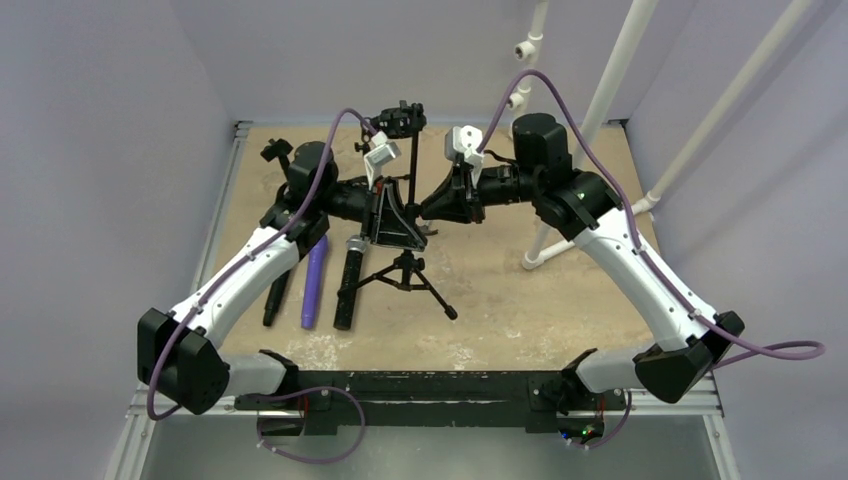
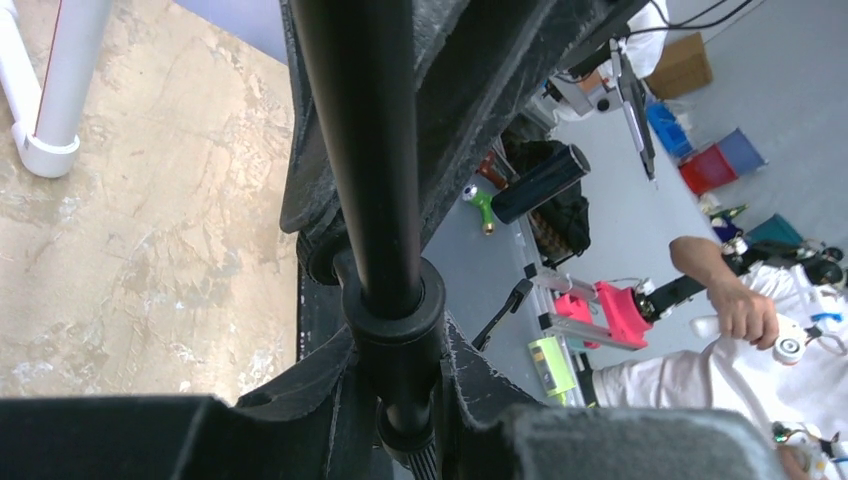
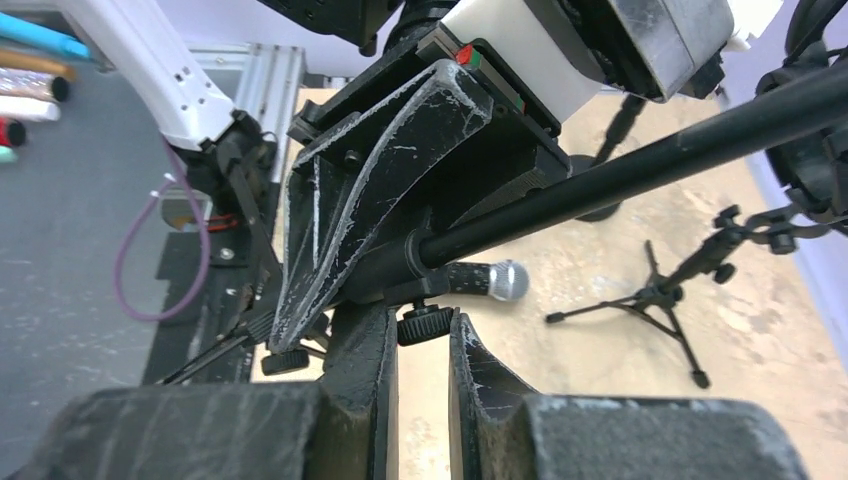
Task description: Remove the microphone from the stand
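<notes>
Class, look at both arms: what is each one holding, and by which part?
The left fingers clamp the black stand pole just below its collar. The right fingers pinch the small knob beneath that pole.

My table (image 1: 520,310) is a tan, mottled board in a metal frame. Below my left gripper (image 1: 408,222) the black tripod stand (image 1: 405,270) has its feet spread in the air above it. To that gripper's left and nearer me lie, side by side, a black microphone with a silver grille (image 1: 347,295), a purple cylinder (image 1: 314,285) and a black rod (image 1: 277,295). Right of my right gripper (image 1: 428,212), a white pipe foot (image 1: 533,262) rests on the board.
</notes>
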Controlling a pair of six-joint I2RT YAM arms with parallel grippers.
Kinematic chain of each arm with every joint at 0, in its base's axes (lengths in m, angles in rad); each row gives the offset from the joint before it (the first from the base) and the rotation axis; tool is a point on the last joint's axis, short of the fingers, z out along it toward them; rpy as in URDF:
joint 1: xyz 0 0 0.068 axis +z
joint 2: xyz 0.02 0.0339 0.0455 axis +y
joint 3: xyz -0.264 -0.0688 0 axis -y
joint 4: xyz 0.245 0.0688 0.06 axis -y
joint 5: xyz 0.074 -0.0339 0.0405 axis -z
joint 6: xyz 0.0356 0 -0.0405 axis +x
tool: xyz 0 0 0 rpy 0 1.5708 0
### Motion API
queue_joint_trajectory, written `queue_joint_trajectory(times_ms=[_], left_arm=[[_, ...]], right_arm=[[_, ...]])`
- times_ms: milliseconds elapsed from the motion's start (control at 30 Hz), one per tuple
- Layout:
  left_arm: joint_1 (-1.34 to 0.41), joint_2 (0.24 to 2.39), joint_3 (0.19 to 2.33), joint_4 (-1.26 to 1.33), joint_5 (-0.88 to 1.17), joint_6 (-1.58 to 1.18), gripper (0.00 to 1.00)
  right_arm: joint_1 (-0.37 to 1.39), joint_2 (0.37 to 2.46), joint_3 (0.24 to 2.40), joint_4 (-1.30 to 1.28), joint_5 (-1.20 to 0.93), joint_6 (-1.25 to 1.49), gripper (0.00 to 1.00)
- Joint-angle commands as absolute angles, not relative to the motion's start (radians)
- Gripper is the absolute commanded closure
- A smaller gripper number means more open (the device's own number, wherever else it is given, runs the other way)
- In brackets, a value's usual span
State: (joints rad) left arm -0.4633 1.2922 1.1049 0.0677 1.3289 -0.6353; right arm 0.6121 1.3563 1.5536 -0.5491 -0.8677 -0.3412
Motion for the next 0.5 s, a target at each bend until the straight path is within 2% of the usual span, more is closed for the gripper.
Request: queue_joint_trajectory(times_ms=[0,267,367,467], left_arm=[[-0.445,1.286,1.119,0.308,1.299,-0.803,1.00],[-0.439,1.345,1.119,0.503,1.279,-0.985,1.00],[-0.438,1.357,1.118,0.539,1.282,-1.009,1.00],[-0.439,1.358,1.111,0.555,1.288,-1.009,1.00]], right_arm=[[0.646,1.350,1.595,-0.634,-0.738,-0.465,1.00],[0.717,1.374,1.601,-0.685,-0.552,-0.595,0.99],[0.740,1.378,1.582,-0.682,-0.496,-0.616,0.91],[0.742,1.376,1.562,-0.667,-0.486,-0.601,0.74]])
